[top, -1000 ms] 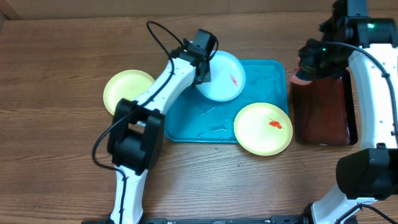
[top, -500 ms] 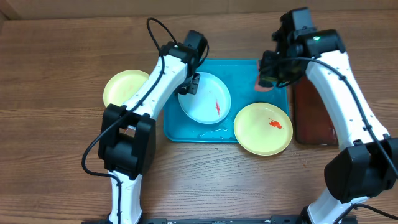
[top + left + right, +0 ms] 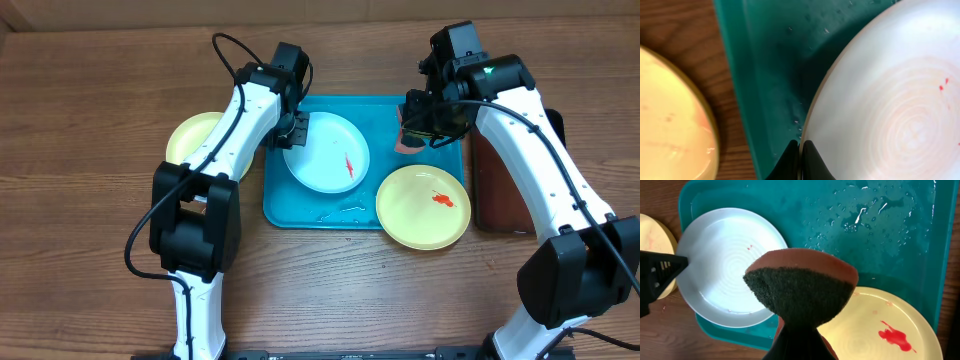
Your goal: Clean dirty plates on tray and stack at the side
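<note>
A light blue plate [image 3: 326,152] with a red smear lies on the left part of the teal tray [image 3: 420,110]. My left gripper [image 3: 291,136] is shut on its left rim [image 3: 800,150]. My right gripper [image 3: 413,128] is shut on a red-brown sponge [image 3: 800,290] with its dark scouring side facing the camera, and holds it above the tray's right part. A pale yellow plate [image 3: 423,206] with a red smear [image 3: 895,336] overlaps the tray's front right corner. Another pale yellow plate [image 3: 195,145] lies on the table left of the tray.
A dark red-black tray [image 3: 512,190] lies right of the teal tray. Water drops [image 3: 865,215] lie on the teal tray's floor. The wooden table [image 3: 90,250] surrounds everything.
My right arm has swung left with the sponge, from the dark red tray to above the teal tray. My left gripper has pulled the blue plate left and toward the front.
</note>
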`<act>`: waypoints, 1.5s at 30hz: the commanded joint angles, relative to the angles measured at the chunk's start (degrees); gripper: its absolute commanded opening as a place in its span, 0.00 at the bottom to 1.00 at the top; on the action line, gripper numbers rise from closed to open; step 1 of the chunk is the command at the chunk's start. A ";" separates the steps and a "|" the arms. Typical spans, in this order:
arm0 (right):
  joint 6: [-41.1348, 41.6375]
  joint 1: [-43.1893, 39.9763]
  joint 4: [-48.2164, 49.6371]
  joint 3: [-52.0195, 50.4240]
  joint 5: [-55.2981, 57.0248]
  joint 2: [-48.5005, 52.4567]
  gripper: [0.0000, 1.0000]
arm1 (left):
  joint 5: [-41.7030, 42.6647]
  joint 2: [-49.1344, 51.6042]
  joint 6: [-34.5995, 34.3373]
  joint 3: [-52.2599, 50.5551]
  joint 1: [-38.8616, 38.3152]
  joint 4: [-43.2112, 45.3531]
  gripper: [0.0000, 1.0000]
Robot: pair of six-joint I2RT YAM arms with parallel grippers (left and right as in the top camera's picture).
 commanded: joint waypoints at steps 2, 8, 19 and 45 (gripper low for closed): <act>0.76 0.39 0.79 0.00 -0.72 0.04 0.04 | 1.05 1.31 0.39 -5.40 -0.28 3.96 0.04; 0.79 1.81 3.10 0.00 -1.01 1.81 0.04 | -3.80 1.31 -0.39 -10.88 -0.15 10.49 0.04; 3.06 6.88 7.43 0.00 -2.25 10.75 0.04 | 0.74 1.31 -1.05 -11.54 -0.09 12.33 0.04; 7.28 10.05 12.50 -0.02 -4.22 23.19 0.04 | 16.90 1.31 -1.05 -11.54 6.25 12.55 0.04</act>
